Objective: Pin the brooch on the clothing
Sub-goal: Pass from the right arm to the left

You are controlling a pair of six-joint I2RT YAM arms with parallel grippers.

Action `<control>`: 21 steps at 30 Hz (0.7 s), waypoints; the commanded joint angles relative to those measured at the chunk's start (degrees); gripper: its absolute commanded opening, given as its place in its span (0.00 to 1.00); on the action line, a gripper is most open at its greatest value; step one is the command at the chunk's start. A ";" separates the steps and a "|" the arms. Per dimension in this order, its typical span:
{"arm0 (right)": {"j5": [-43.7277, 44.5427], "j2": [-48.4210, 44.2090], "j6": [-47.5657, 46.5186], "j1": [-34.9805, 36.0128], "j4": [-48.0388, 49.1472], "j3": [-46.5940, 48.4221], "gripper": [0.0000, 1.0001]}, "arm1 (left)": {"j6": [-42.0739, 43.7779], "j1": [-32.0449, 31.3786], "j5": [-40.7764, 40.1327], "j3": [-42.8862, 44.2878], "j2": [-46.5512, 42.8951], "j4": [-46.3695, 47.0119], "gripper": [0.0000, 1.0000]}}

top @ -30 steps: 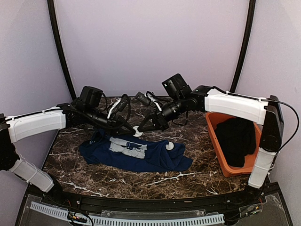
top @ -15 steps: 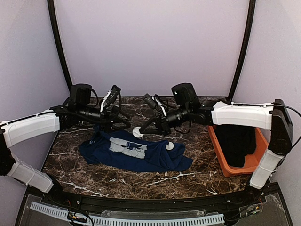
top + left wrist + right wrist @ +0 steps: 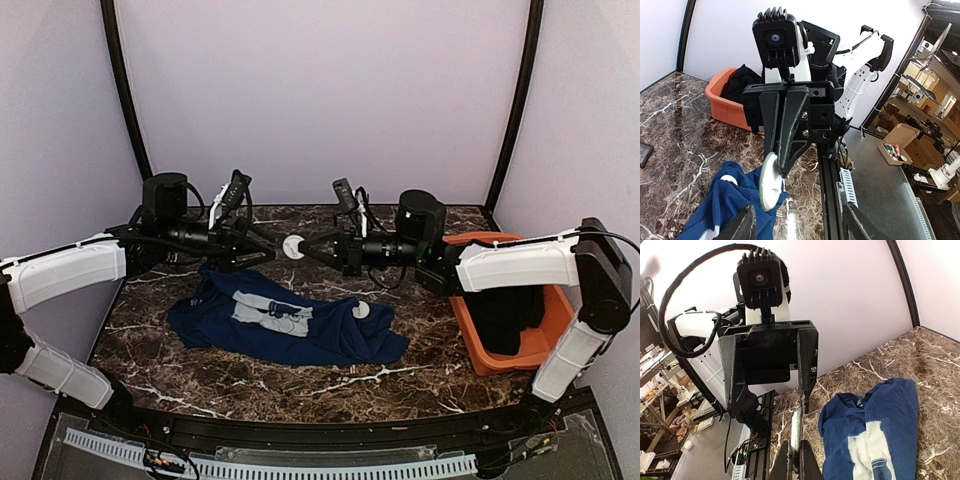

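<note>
Top external: an orange bin (image 3: 453, 298) at 3 o'clock holds a black garment (image 3: 505, 300). The navy T-shirt (image 3: 300, 335) lies spread at centre with a small white disc (image 3: 362, 310) on it. Toward 12 o'clock the right gripper (image 3: 303, 246) is clamped on the brooch (image 3: 293, 247), held in the air facing the left gripper (image 3: 262, 250). Left wrist: its own fingers stand apart at 6 o'clock, the pinched brooch just ahead, and the bin with its garment sits at 10 o'clock. Right wrist: the brooch shows edge-on between closed fingers, with the T-shirt at 4 o'clock.
</note>
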 commanded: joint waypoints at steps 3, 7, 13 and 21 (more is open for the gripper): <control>3.33 -0.86 5.15 0.47 12.11 -2.24 0.00 | -0.78 0.09 1.49 -0.95 -0.06 1.36 0.57; 2.42 0.96 8.90 0.47 16.48 -3.19 0.00 | -1.34 0.09 2.02 -1.06 0.35 2.05 0.52; 1.20 2.95 13.52 0.47 21.81 -3.60 0.00 | -1.41 0.00 1.69 -1.05 0.53 2.06 0.50; -0.47 4.89 15.89 0.47 23.34 -2.83 0.00 | -1.55 0.03 1.50 -1.14 0.64 2.05 0.48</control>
